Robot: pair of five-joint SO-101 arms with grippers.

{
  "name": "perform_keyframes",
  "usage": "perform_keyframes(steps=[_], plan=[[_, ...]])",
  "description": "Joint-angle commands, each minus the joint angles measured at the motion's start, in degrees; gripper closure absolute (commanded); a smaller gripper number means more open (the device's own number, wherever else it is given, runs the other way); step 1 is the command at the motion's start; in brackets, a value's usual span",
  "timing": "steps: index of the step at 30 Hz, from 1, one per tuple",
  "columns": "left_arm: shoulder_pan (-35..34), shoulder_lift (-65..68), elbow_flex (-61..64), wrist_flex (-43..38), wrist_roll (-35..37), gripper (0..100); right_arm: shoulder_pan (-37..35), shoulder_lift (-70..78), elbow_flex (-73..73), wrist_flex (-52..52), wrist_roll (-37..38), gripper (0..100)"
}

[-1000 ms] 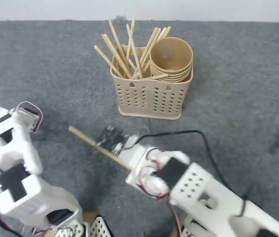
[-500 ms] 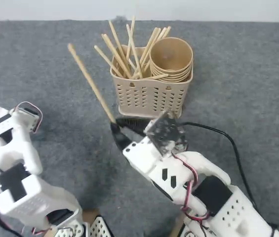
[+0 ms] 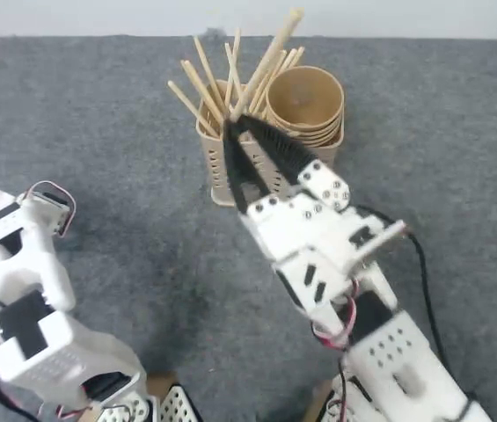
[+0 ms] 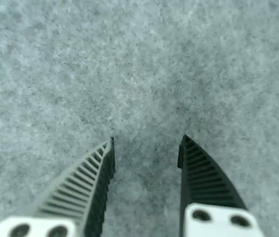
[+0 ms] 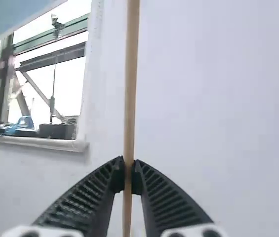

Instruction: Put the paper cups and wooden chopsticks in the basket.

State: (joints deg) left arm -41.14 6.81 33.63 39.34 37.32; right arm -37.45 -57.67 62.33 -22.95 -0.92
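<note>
- About midway along the left edge of the grey surface point(image 3: 98, 132), the left gripper point(image 4: 146, 143) hangs just over the covering, its fingers point(image 4: 97, 182) spread apart.
- Further in, the right arm stretches from the near edge toward the far one. The right gripper point(image 3: 235, 127) has its fingers point(image 3: 274, 149) pinching one wooden chopstick point(image 3: 270, 57), which stands steeply, leaning toward the far right, over the basket's left part.
- By the middle of the far edge, the basket point(image 3: 215, 171) holds stacked paper cups point(image 3: 305, 97) on its right and a bundle of chopsticks point(image 3: 207, 69) on its left.
</note>
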Motion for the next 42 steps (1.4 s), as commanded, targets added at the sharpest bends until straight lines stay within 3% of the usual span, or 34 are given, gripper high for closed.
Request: perform_keyframes(steps=[1, 14, 21, 28, 34, 39, 42], plan=[[0.7, -0.53, -1.8, -0.88, 0.53, 80, 3.56, 9.54, -3.25, -8.48, -0.79, 99.0], [0.7, -0.53, -1.8, -0.97, 0.53, 80, 5.67, 47.08, -16.79, -26.24, -0.7, 98.7], [0.7, -0.53, -1.8, -0.97, 0.53, 80, 5.67, 49.54, -16.97, -19.74, -0.88, 82.9], [0.7, -0.53, -1.8, -0.97, 0.53, 80, 5.93, 45.49, -16.44, -19.03, -0.88, 85.8], [0.7, -0.53, -1.8, -1.05, 0.53, 80, 7.43, 31.34, -12.66, -9.19, -0.97, 90.9], [0.79, -0.53, -1.8, -1.05, -0.09, 80, 9.36, 14.55, -11.78, 8.84, -1.76, 99.5], [1.85, -0.53, -1.71, -1.05, -2.55, 81, 11.47, 5.14, -11.78, 21.58, -8.7, 98.7]])
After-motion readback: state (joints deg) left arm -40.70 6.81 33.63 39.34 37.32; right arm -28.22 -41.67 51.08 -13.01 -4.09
